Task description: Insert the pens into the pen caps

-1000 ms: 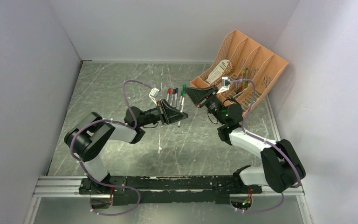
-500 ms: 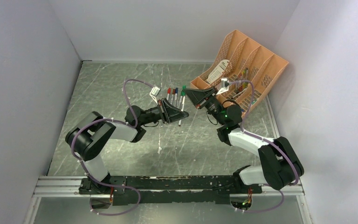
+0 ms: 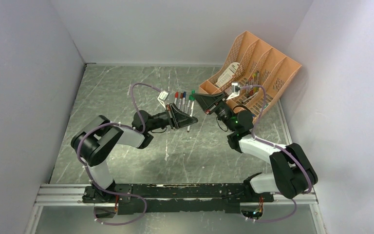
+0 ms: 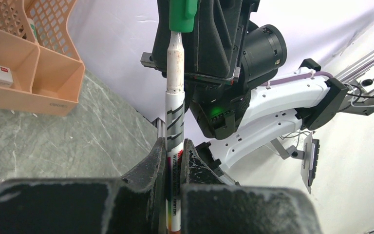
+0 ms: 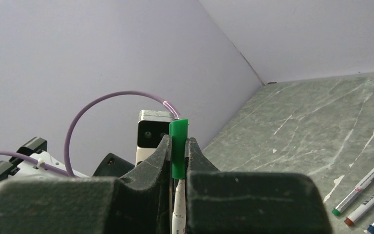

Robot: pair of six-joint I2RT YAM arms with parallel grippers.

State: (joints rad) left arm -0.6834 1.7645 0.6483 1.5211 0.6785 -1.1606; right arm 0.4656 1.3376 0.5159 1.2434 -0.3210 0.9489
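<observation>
The pen point(image 4: 174, 112) is clamped low on its barrel by the left gripper point(image 4: 174, 151), whose jaws are closed tight on it. That leaves the nib end standing free, which looks deliberate: the exposed length is what has to go into the cap. The green pen cap point(image 4: 182, 14) is pinched between the closed jaws of the right gripper point(image 5: 177, 146), mouth facing the nib. Pen and cap lie on one line, and the nib meets the cap's mouth. How far it has gone in I cannot tell.

Both are held in the air above the desk point(image 3: 126, 97), toward the middle of its far edge and just left of the orange organiser point(image 3: 268, 63) in the far right corner.

Count: one pen held, one cap held, and four more pens point(image 5: 364, 183) lying side by side on the desk beneath, apart from the grippers. I can make out no loose caps.
</observation>
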